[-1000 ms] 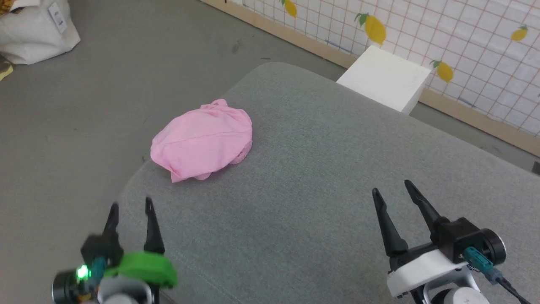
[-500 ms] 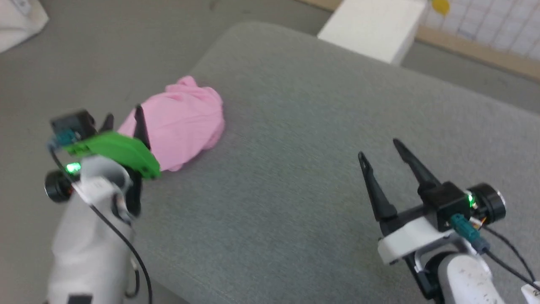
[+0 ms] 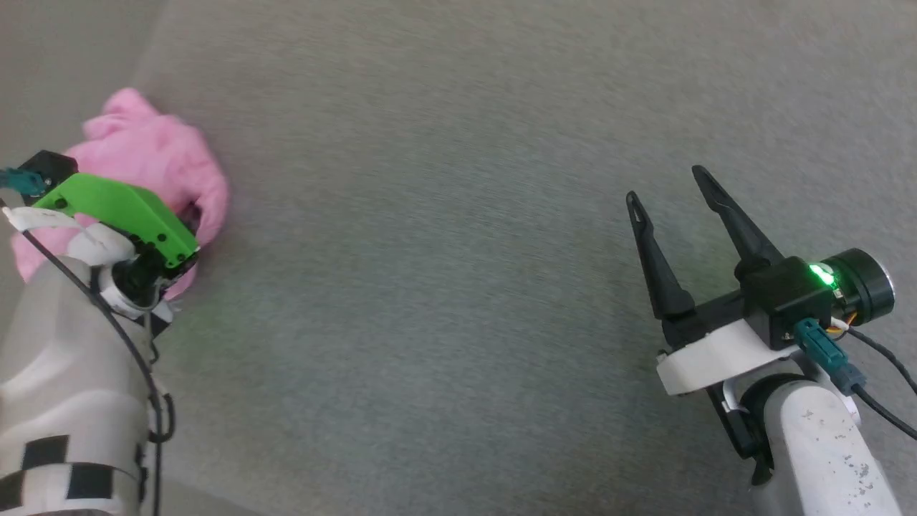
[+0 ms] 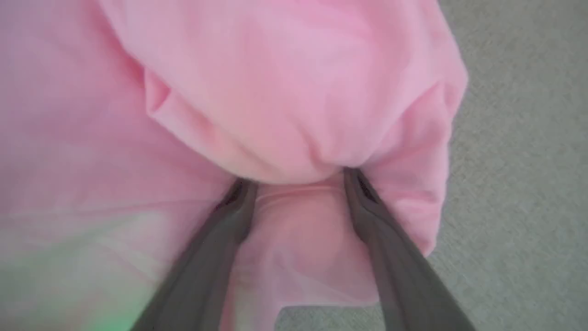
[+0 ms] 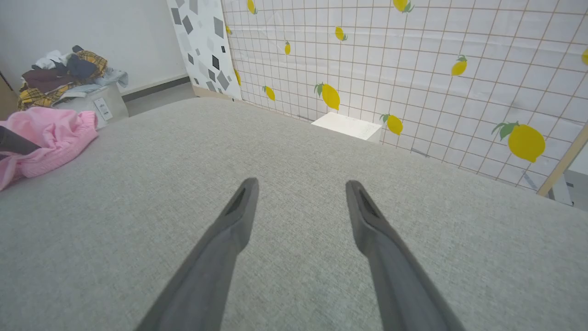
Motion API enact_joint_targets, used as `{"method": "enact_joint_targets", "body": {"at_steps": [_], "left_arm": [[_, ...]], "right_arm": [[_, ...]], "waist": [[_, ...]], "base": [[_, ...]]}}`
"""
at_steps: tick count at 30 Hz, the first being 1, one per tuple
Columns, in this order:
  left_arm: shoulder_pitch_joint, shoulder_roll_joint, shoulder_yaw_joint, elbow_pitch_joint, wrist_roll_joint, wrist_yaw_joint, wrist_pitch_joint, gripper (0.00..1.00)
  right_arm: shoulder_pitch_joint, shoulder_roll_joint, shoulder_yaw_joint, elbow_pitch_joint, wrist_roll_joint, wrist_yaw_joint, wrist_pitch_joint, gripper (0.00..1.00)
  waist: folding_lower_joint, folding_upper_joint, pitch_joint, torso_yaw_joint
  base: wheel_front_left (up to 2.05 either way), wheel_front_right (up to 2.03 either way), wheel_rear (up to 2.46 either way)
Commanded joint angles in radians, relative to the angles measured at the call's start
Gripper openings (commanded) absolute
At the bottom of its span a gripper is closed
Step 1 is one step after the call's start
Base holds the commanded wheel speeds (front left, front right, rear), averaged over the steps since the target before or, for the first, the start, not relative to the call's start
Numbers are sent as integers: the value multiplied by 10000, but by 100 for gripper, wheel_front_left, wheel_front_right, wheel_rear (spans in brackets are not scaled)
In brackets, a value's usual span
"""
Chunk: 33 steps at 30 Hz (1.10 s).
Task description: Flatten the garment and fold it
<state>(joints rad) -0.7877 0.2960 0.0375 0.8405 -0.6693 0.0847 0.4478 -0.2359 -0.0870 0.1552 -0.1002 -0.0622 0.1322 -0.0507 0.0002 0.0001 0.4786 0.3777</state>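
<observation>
Head view: crumpled light pink soft cotton shorts (image 3: 143, 154) lie at the left edge of the grey fabric cushion (image 3: 458, 322). The right gripper (image 3: 666, 185) is well apart, fingers spread, empty.
Left wrist view: left gripper (image 4: 296, 177) fingers spread, tips buried in a fold, not clamped.
Right wrist view: a gathered edge shows. Judged light and limp, so best taken there.

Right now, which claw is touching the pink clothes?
The left claw: its open fingers press into the pink garment. The right claw hangs open over bare grey cushion, away from it.
</observation>
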Motion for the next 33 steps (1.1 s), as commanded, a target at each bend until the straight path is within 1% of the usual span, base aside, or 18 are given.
{"method": "enact_joint_targets", "body": {"at_steps": [1,5,6,7,8,10,12,13,15,16,19,21,24,27,31,33], "left_arm": [[115,92,-103,78,-17,101,342,100],[597,238,-289,-19,28,279,1159,99],[736,298,-327,-128,24,231,1298,34],[933,598,-372,-495,225,164,941,0],[1007,769,-415,-689,393,128,610,0],[1117,1094,-419,-1243,793,164,-475,0],[1153,1324,-405,-1790,1139,106,-1662,0],[1140,1452,-404,-2084,1401,139,-2446,0],[1120,1705,-633,-2568,1949,55,-3483,0],[1073,1738,-662,-2783,2098,62,-3936,0],[912,1844,-989,-3528,2597,-106,-4964,0],[777,1810,-1234,-4038,2816,-246,-5366,0],[598,1547,-1655,-4835,3089,-309,-5702,0],[492,1072,-2099,-5612,3171,-384,-5872,0],[647,436,-2622,-6331,3029,-492,-5739,0],[805,31,-2911,-6567,2851,-571,-5612,0]], "right_arm": [[-144,-6,-10,57,15,-15,-107,100],[-91,67,-77,406,117,-15,-340,100],[-55,94,-89,498,153,-15,-424,100],[28,148,-120,681,225,-15,-565,100],[62,172,-132,778,266,-15,-636,100],[189,229,-166,955,329,-15,-777,100],[357,279,-246,1143,418,-15,-924,100],[474,302,-300,1255,465,-15,-1008,100],[676,334,-400,1421,541,-15,-1124,100],[764,343,-449,1505,577,-15,-1185,100],[1116,360,-624,1686,767,-15,-1296,100],[1341,362,-739,1735,933,-15,-1339,100],[1651,364,-916,1757,1088,-15,-1365,100],[1949,365,-1053,1747,1160,-15,-1336,100],[2191,366,-1059,1662,1185,-15,-1247,100],[2276,366,-1087,1578,1201,-15,-1199,100]], "waist": [[-2,-1,1141,-1237],[-2,-1,681,-1235],[-2,-1,473,-1220],[-2,-1,44,-1195],[-2,-1,-173,-1193],[-2,-1,-694,-1204],[-2,-1,-1261,-1239],[-2,-1,-1592,-1276],[-2,-1,-2099,-1389],[-2,-1,-2356,-1462],[-2,-1,-3041,-1766],[-2,-1,-3392,-2024],[-2,-1,-3813,-2482],[-2,-1,-4151,-3049],[-2,-1,-4409,-3934],[-2,-1,-4462,-4355]], "base": [[0,0,0],[0,0,0],[0,0,0],[0,0,0],[0,0,0],[0,0,0],[0,0,0],[0,0,0],[0,0,0],[0,0,0],[0,0,0],[0,0,0],[0,0,0],[0,0,0],[0,0,0],[0,0,0]]}}
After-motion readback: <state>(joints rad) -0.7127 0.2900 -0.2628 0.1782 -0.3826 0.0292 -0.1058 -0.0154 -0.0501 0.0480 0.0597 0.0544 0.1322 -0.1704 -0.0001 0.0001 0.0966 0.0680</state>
